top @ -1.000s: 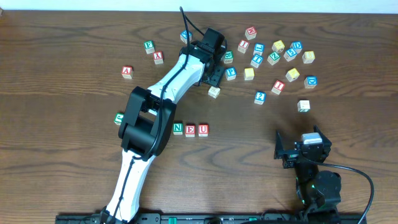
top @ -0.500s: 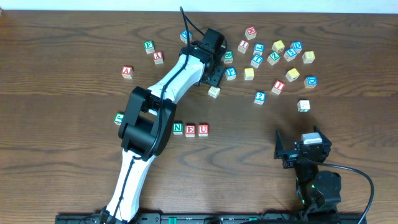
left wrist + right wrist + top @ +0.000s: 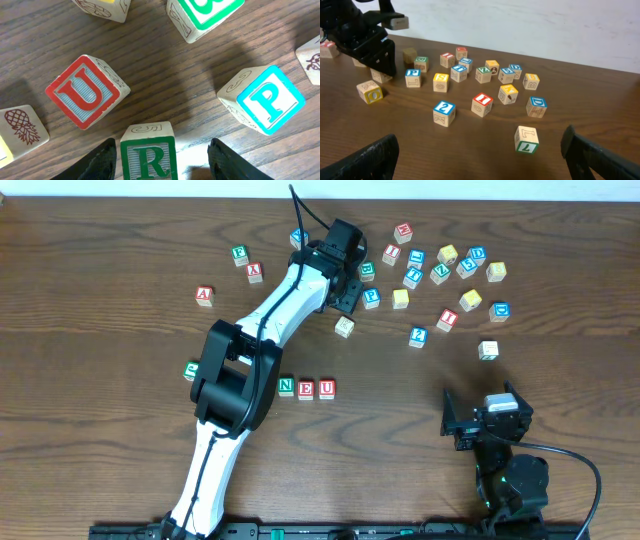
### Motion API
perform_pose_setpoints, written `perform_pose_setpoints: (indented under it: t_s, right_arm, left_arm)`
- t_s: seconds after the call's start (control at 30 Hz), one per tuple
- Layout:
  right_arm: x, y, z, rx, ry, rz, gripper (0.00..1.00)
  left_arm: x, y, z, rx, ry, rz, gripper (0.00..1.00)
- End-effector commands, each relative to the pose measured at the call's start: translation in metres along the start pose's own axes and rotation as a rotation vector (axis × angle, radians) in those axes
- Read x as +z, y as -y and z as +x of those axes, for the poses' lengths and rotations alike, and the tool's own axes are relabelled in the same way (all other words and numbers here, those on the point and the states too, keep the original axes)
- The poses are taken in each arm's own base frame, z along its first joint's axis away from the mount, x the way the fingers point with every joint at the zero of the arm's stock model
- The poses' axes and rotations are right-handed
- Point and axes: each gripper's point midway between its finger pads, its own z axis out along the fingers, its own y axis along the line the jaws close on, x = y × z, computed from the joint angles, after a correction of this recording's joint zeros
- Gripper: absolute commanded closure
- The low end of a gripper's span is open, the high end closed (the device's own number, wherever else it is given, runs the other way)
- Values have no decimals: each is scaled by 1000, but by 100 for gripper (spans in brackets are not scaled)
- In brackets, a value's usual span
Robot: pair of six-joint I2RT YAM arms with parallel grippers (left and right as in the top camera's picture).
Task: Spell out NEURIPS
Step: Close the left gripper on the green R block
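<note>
The row N [image 3: 287, 387], E [image 3: 306, 389], U [image 3: 327, 388] lies at the table's middle. My left gripper [image 3: 346, 282] reaches to the far cluster. In the left wrist view it [image 3: 162, 161] is open around the green R cube [image 3: 148, 157]: the left finger is close to the cube and the right finger [image 3: 227, 160] stands clear of it. A blue P [image 3: 265, 100] lies to the right and another red U [image 3: 87, 91] to the left. The red I [image 3: 448, 318] sits further right. My right gripper [image 3: 487, 423] is open and empty near the front right.
Several other lettered cubes crowd the back right [image 3: 450, 265]. Two red cubes [image 3: 204, 295] [image 3: 254, 270] and a green cube [image 3: 239, 253] lie at the back left. A plain-sided cube [image 3: 344, 327] sits just in front of the left gripper. A green 7 cube [image 3: 526, 139] lies ahead of the right gripper.
The left gripper has shifted slightly toward the far edge of the table. The right arm and the cubes have not moved.
</note>
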Motion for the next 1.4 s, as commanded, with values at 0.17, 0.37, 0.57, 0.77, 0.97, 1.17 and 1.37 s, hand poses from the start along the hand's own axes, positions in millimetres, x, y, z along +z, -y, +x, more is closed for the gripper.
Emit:
perform_pose_setpoints:
  t_s: [0.17, 0.37, 0.57, 0.77, 0.97, 1.17, 1.37]
  right_arm:
    - [0, 1, 1, 5, -1, 3, 1]
    - [0, 1, 1, 5, -1, 3, 1]
    - [0, 1, 1, 5, -1, 3, 1]
    - [0, 1, 1, 5, -1, 3, 1]
    - [0, 1, 1, 5, -1, 3, 1]
    - [0, 1, 1, 5, -1, 3, 1]
    - [0, 1, 1, 5, -1, 3, 1]
  left_arm:
    - [-4, 0, -2, 1, -7, -5, 44]
    - [-4, 0, -2, 1, -9, -5, 49]
    - [-4, 0, -2, 1, -8, -5, 50]
    - [-4, 0, -2, 1, -9, -5, 53]
    - [-4, 0, -2, 1, -9, -6, 53]
    - [-4, -1, -2, 1, -9, -15, 54]
    - [-5, -9, -2, 2, -8, -59, 54]
